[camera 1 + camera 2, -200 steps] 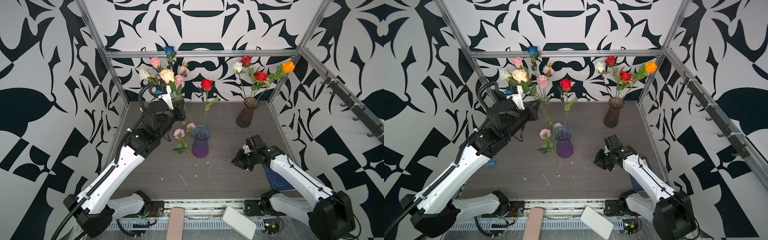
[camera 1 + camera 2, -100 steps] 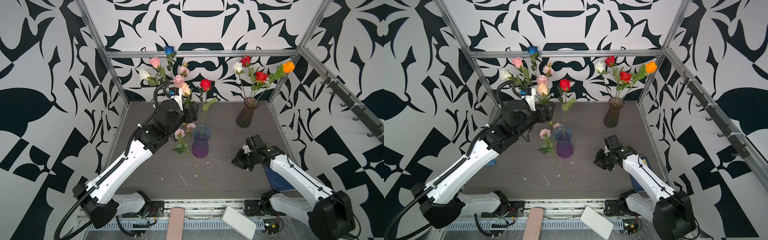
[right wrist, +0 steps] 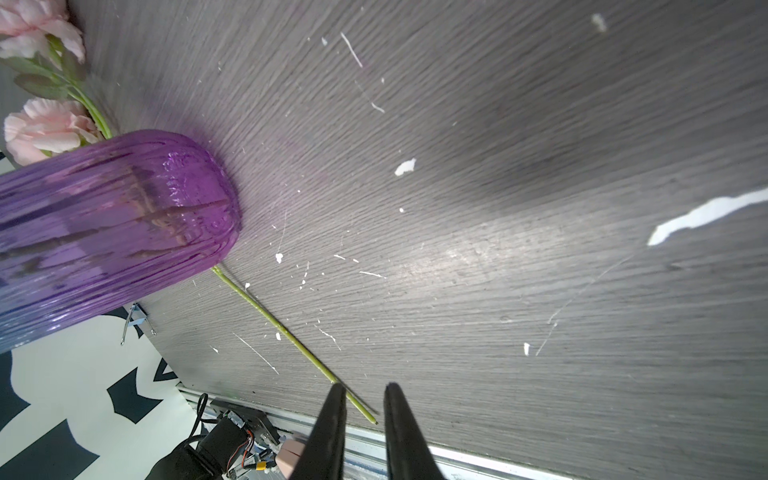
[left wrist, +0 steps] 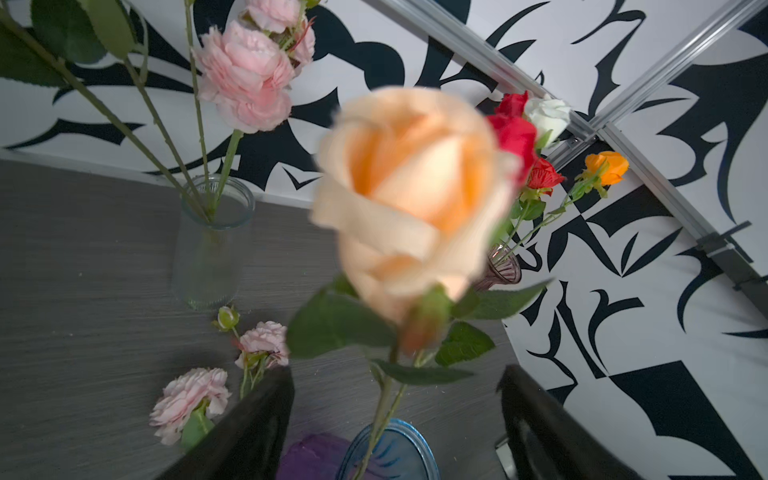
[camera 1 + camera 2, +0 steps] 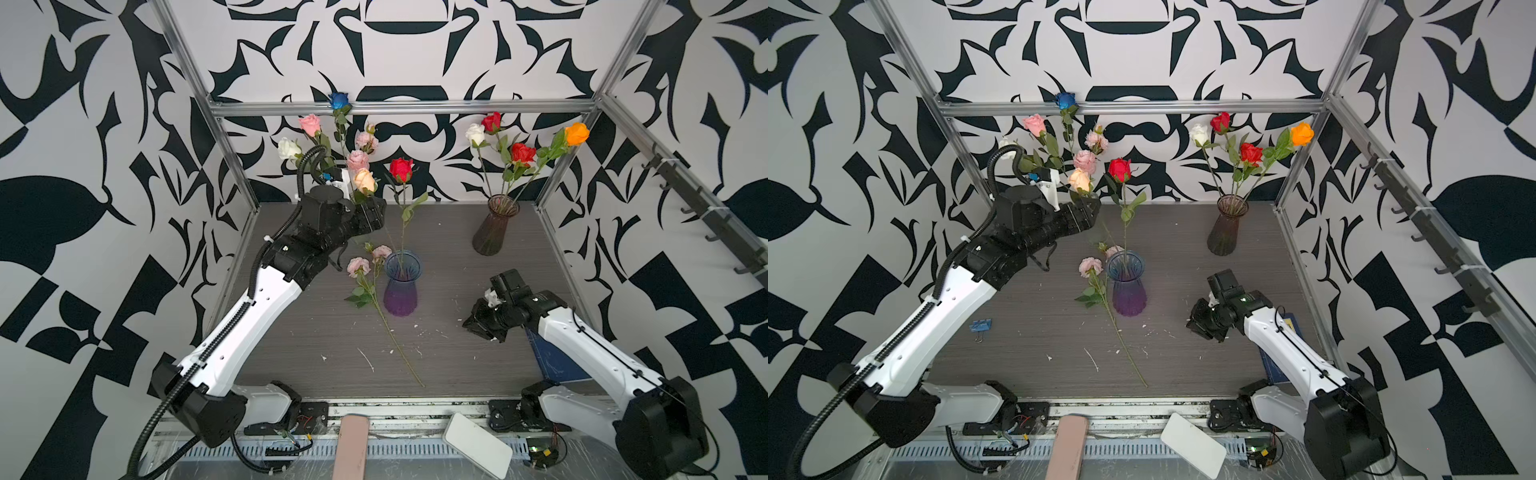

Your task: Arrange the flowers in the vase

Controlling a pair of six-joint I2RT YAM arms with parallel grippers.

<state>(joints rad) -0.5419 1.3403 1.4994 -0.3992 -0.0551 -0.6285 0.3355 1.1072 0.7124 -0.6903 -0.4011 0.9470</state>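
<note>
The blue-rimmed purple vase (image 5: pixel 400 291) stands mid-table with a red rose (image 5: pixel 401 168) in it. A peach rose (image 5: pixel 365 179) rises beside the red one. In the left wrist view the peach rose (image 4: pixel 411 199) has its stem (image 4: pixel 384 399) running down into the vase mouth (image 4: pixel 415 440). My left gripper (image 5: pixel 375 210) (image 4: pixel 395 374) stands open around that stem, both fingers clear of it. A pink spray (image 5: pixel 358 266) lies on the table left of the vase. My right gripper (image 5: pixel 478 323) (image 3: pixel 365 388) hovers low on the right, its fingers a narrow gap apart and empty.
A clear vase (image 4: pixel 212 245) of pink, white and blue flowers stands back left. A brown vase (image 5: pixel 494 230) with white, red and orange roses stands back right. A blue binder clip (image 5: pixel 980 325) lies front left. A pink slab (image 5: pixel 351 446) and a white slab (image 5: pixel 477 451) sit at the front rail.
My left arm carried the peach rose rightward from beside the back-left bunch to over the purple vase, and its jaws opened. The right arm has not moved.
</note>
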